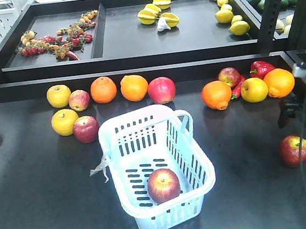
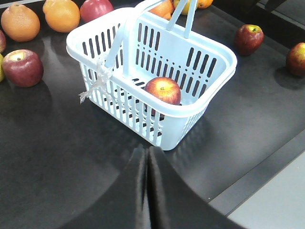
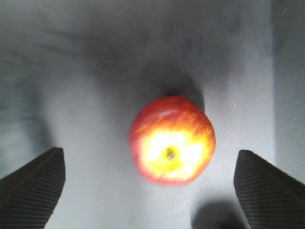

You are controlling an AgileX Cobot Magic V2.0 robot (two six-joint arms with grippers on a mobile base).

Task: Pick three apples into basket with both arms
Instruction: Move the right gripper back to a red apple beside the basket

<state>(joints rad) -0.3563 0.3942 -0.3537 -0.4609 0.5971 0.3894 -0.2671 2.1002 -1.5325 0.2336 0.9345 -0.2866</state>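
**Left gripper pressed together before the basket, right gripper spread over an apple**

Closest in the left wrist view, the left gripper [image 2: 146,155] is seen at the bottom edge. Its two black fingers are pressed together with nothing between them, above the dark table [image 2: 47,143]. Just beyond it the basket [image 2: 205,64] is stood upright on the table. Its hoop handles are raised and a white tie strip [image 2: 95,83] is knotted to its rim. One apple [image 2: 163,89] is held inside the basket, resting on its floor close to the wall nearest the gripper.

In the right wrist view the right gripper [image 3: 150,152] is spread wide, its fingers seen only at the two lower corners. A second apple [image 3: 171,140], blurred, is found on the table between them with its stem dimple upward, and it is touched by neither finger.

From the front, the basket [image 1: 170,216] is placed near the middle of the table, with the apple [image 1: 163,185] inside it. A third apple [image 1: 86,128] is set just beside the basket's far left corner, next to a yellow fruit [image 1: 65,122]. Two oranges [image 1: 103,90] are lined up behind them. The second apple [image 1: 295,150] is left well apart at the right. This is the one under the right gripper
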